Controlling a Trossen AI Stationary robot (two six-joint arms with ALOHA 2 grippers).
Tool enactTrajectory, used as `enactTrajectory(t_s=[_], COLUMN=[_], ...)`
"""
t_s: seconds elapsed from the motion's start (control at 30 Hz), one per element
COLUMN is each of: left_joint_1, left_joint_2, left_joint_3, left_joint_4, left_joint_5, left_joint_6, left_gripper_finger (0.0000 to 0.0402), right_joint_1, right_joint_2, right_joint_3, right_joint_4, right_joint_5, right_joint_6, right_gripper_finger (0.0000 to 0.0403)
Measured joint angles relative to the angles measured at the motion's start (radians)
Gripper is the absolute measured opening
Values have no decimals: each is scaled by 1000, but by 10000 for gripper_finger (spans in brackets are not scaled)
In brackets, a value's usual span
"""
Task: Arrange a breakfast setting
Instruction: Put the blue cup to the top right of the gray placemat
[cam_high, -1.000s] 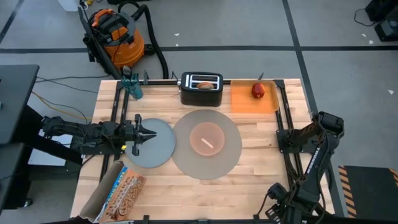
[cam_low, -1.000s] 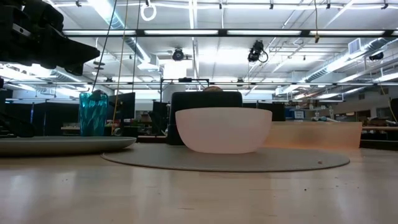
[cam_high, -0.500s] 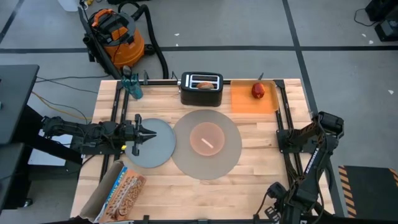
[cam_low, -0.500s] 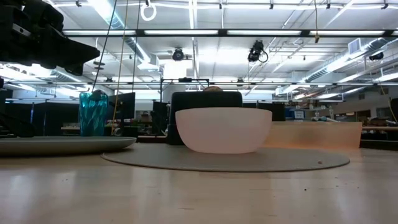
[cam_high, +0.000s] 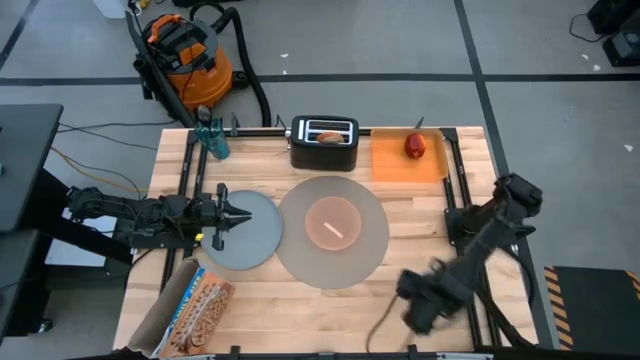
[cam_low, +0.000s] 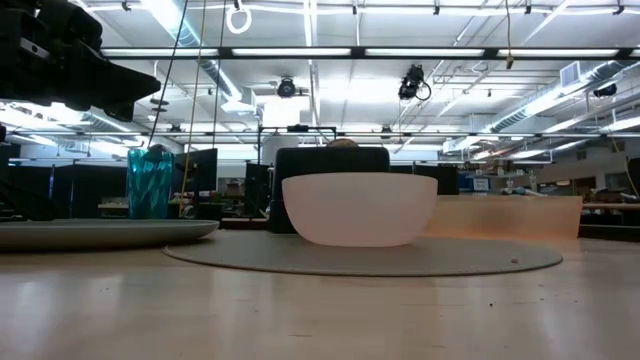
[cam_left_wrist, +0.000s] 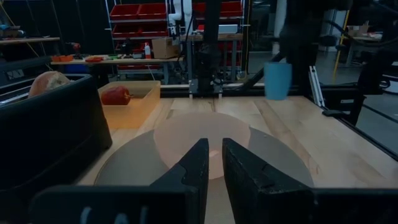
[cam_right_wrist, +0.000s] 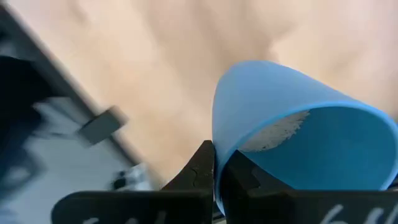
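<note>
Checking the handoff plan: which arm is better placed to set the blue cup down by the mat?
Right. The right gripper already holds the blue cup by its rim; the left gripper sits empty over the plate.

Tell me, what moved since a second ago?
The right arm swung inward over the table's near right corner, its end effector shut on the blue cup. The left end effector, plate, mat, bowl, apple and toaster stayed put.
</note>
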Motion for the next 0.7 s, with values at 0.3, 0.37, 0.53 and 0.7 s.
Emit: enactTrajectory(t_s=[0.3,0.37,0.53,0.7], left_joint_1=[0,0,0,0], left_joint_2=[0,0,0,0], left_joint_3=[0,0,0,0], left_joint_4=[0,0,0,0], left_joint_5=[0,0,0,0], left_joint_6=[0,0,0,0], left_gripper_finger=[55,55,55,55], right_joint_1=[-379,-459,-644,-769], right_joint_2=[-1,-1,-1,-1], right_joint_3=[14,14,14,14], right_joint_4=[-151,-149,-115,-94], right_joint_5=[128,180,234,246], right_joint_6=[-681,-799,-1028,-1142], right_gripper_finger=[13,13,13,13])
